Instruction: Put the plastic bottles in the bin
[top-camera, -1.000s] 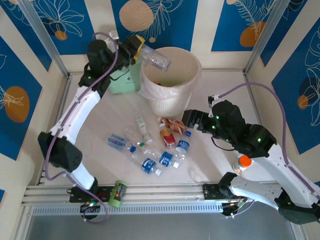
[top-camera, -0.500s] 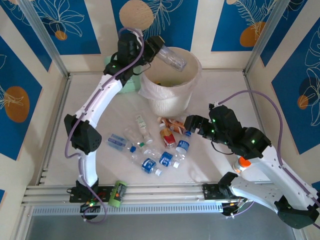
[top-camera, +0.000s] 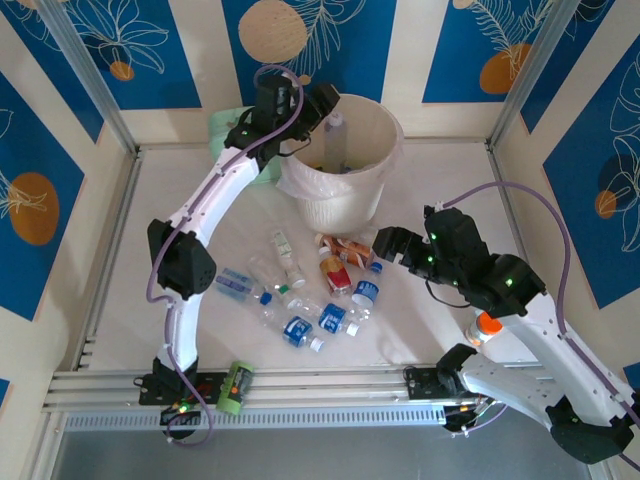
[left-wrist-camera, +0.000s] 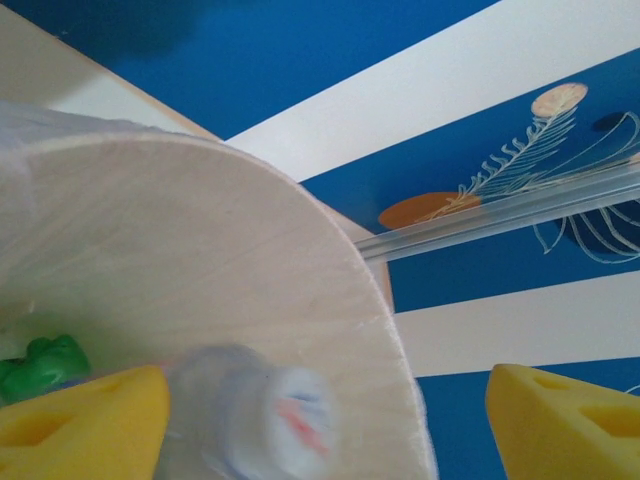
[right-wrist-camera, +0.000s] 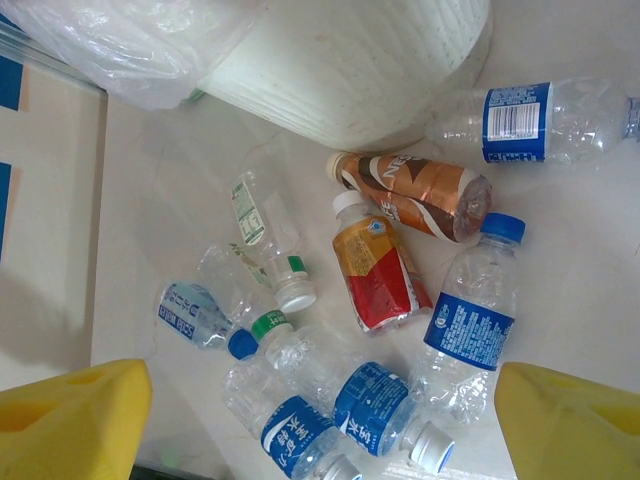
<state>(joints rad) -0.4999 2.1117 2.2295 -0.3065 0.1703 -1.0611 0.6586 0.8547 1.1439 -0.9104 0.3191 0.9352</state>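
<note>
L gripper (left-wrist-camera: 325, 425) fingers spread over bin (top-camera: 345, 200); bottle (left-wrist-camera: 250, 425) ungripped, inside rim. R gripper (right-wrist-camera: 320, 420) open above bottle pile (right-wrist-camera: 380, 285). Prob. light, crushable, slick; rec. grip mid-body, across label.

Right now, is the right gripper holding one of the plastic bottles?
No, the right gripper hangs open above the plastic bottles, nothing between its fingers.

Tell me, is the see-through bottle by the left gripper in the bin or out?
In. The clear bottle sits inside the rim of the bin, under the left gripper, whose jaws are wide apart.
</note>
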